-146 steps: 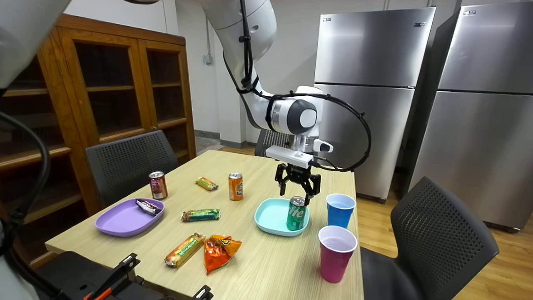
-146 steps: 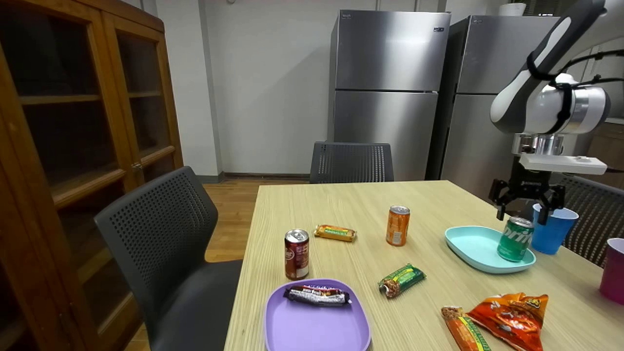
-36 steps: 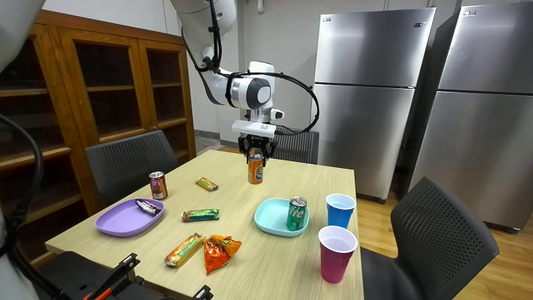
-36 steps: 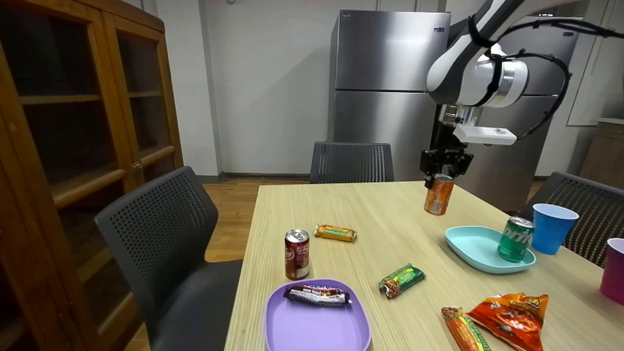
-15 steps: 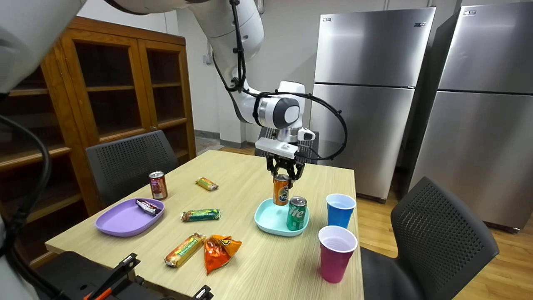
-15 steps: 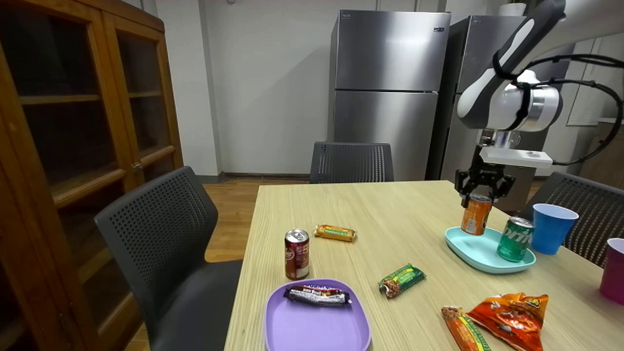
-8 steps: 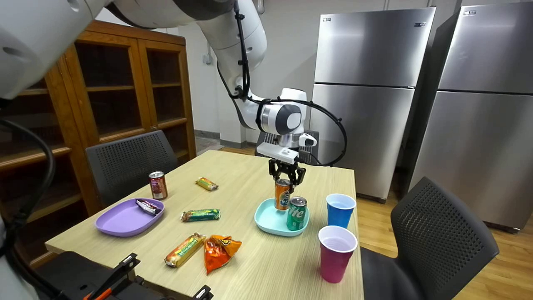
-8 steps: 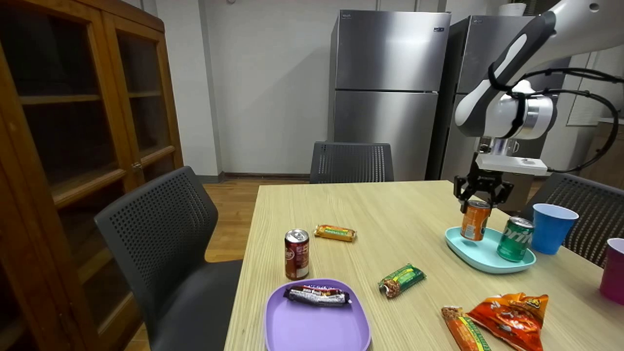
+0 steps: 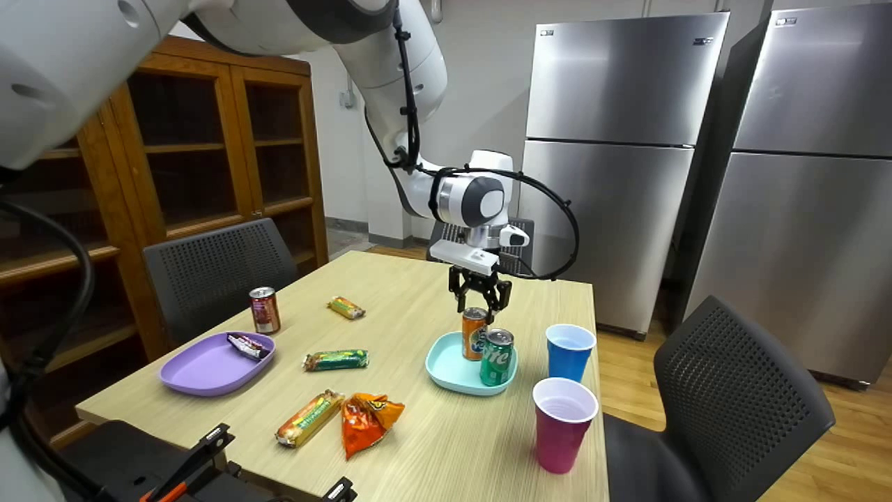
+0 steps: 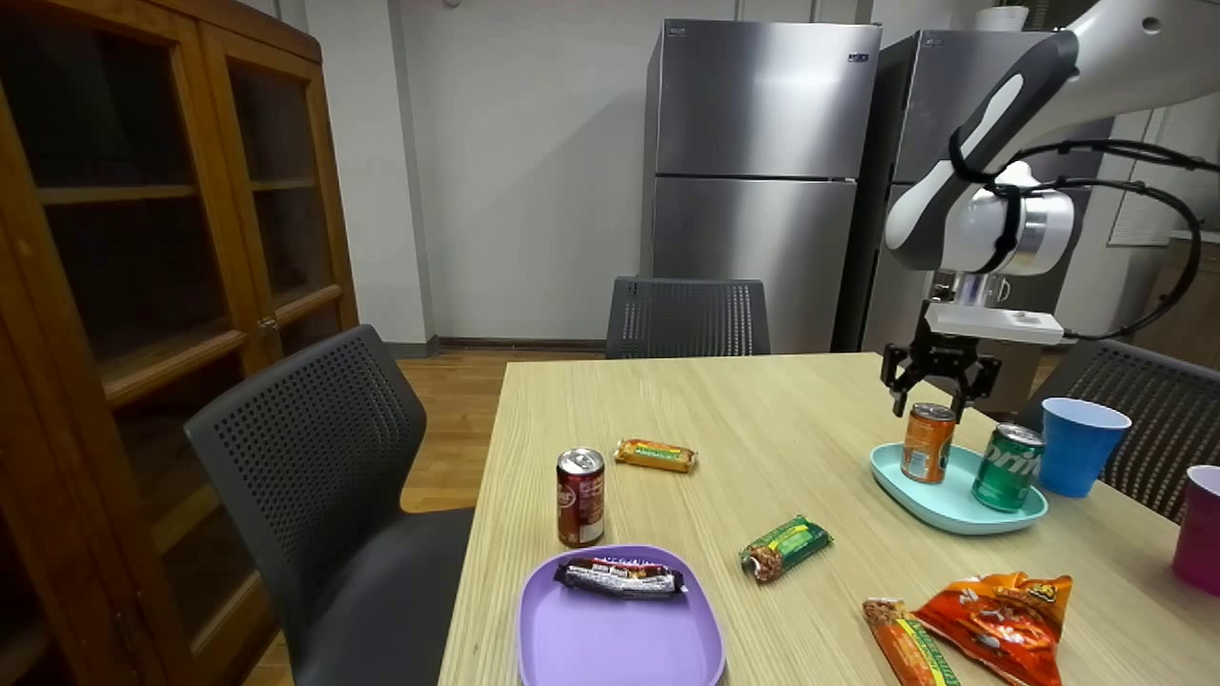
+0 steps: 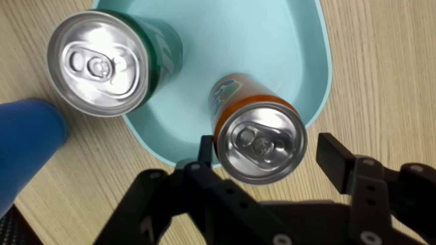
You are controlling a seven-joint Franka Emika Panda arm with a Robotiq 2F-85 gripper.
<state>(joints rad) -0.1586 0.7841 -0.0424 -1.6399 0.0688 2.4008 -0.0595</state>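
Your tool [image 11: 268, 154] hangs with its fingers [image 11: 334, 161] apart on either side of the top of the orange can [image 10: 927, 443], a clear gap showing on one side; whether the finger opposite touches it, you cannot tell. That can stands on the teal plate [image 11: 245, 41], near the green can [image 9: 496, 358]. Just beside the plate, you have a blue cup [image 10: 1080, 453] on the tabletop [image 9: 474, 446].
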